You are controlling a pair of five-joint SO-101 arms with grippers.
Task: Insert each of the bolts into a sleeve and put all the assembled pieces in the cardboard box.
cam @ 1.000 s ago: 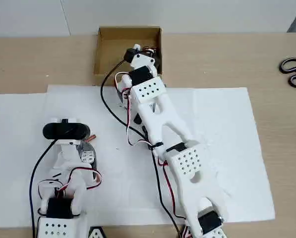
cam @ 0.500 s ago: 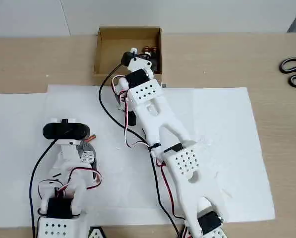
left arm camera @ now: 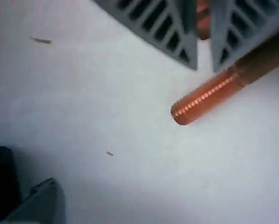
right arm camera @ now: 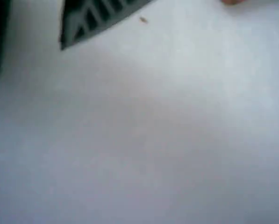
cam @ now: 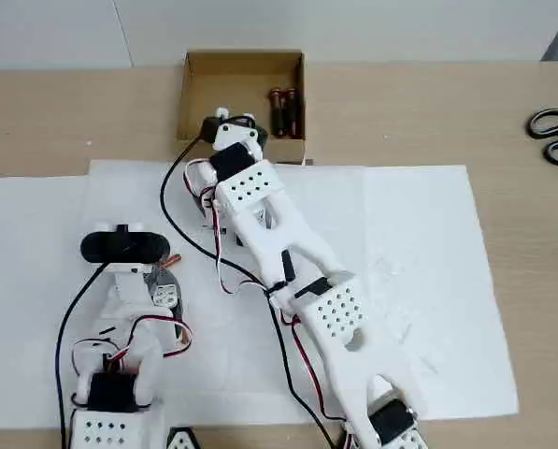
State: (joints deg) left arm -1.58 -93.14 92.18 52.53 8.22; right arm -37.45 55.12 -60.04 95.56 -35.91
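Note:
In the left wrist view, a copper bolt (left arm camera: pixel 204 95) lies on the white paper just past the tips of my left gripper (left arm camera: pixel 203 67). Its grey fingers (left arm camera: pixel 162 28) stand almost together. A copper bit shows in the slit between them; I cannot tell if it is gripped. From above, that gripper (cam: pixel 162 281) sits near the left front with the bolt's tip (cam: pixel 173 259) poking out. The cardboard box (cam: pixel 180 103) at the back holds two assembled copper pieces (cam: pixel 284 110) on its right side. My right arm (cam: pixel 246 182) reaches just over the box's front edge. One grey finger (right arm camera: pixel 97 18) shows over bare paper, nothing held.
A large white paper sheet (cam: pixel 419 243) covers the table's middle. Scissors (cam: pixel 554 136) lie at the far right edge. Black cables trail beside both arms. The right part of the sheet is free.
My right arm has drawn back and swung left, uncovering the two assembled pieces in the box. The left arm and its bolt have stayed put.

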